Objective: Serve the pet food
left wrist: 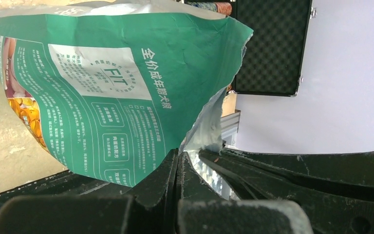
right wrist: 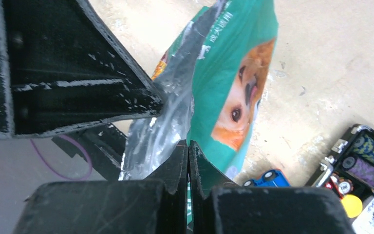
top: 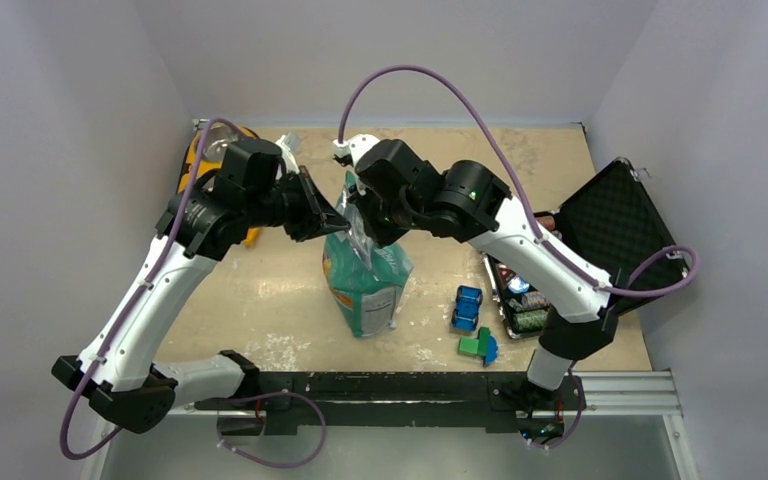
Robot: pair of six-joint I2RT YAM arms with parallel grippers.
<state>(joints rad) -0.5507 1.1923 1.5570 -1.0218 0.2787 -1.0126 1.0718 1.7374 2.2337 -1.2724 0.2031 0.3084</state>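
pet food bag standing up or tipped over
Standing up. The bag rests on its base on the table, each claw pinching its top edge.

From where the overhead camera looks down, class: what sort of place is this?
Probably a robot test cell, not a home: plain grey walls box in a scuffed table, and unrelated props share it, a pet food bag, toy cars, a poker-chip case.

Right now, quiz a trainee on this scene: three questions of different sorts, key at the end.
1. True or false: both grippers are shut on the pet food bag.
2. Which lies nearer the arm bases: A the blue toy car, B the green block?
3. Fill in: the black case at the right stands ____.

Key: 1 true: left gripper and right gripper both pinch its top. 2 B. 3 open.
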